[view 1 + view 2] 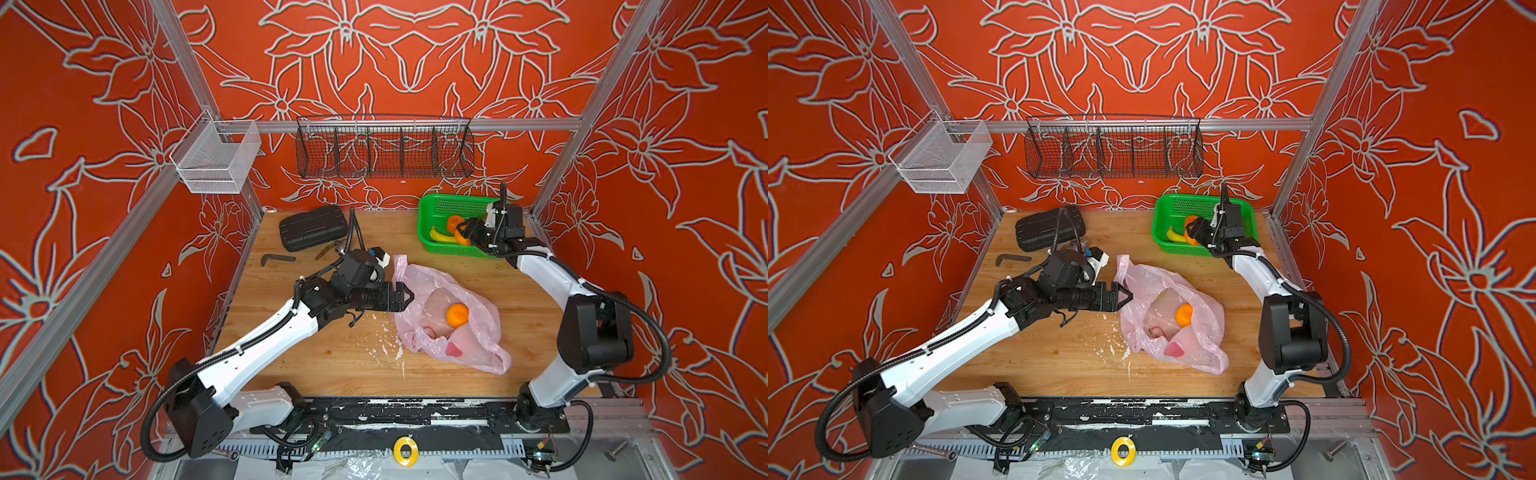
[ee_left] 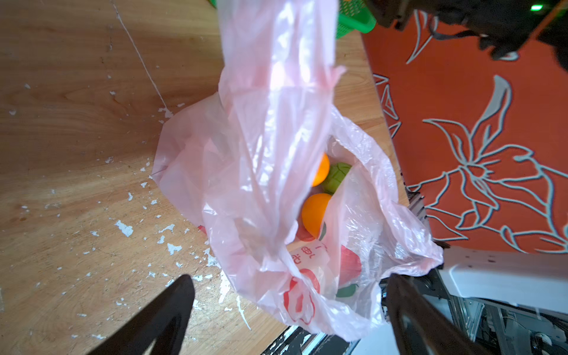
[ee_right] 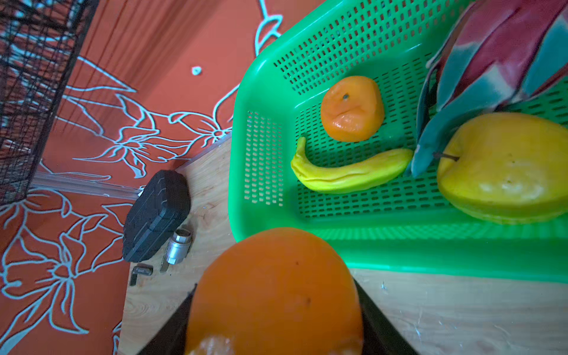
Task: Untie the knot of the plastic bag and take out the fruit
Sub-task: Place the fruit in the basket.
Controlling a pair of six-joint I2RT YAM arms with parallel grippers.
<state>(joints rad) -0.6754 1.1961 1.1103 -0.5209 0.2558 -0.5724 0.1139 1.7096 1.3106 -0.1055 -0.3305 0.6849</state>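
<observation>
Clamped between the right tool's (image 1: 462,233) jaws is an orange (image 3: 273,307), raised by the rim of the green basket (image 3: 246,153) at the table's (image 1: 311,365) far right corner. Mid-table, nearer the right edge, the plastic bag (image 1: 478,332) lies slack with its mouth open and more fruit (image 1: 457,313) inside. Just beside it, the left tool (image 1: 409,296) gapes wide, gripping nothing.

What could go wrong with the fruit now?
The right gripper holds a round orange fruit by the green perforated plastic basket, near its wall; released early, it may roll onto the wooden table.
The open left gripper holds nothing, so the thin translucent pink plastic bag may slump over the oranges inside.
</observation>
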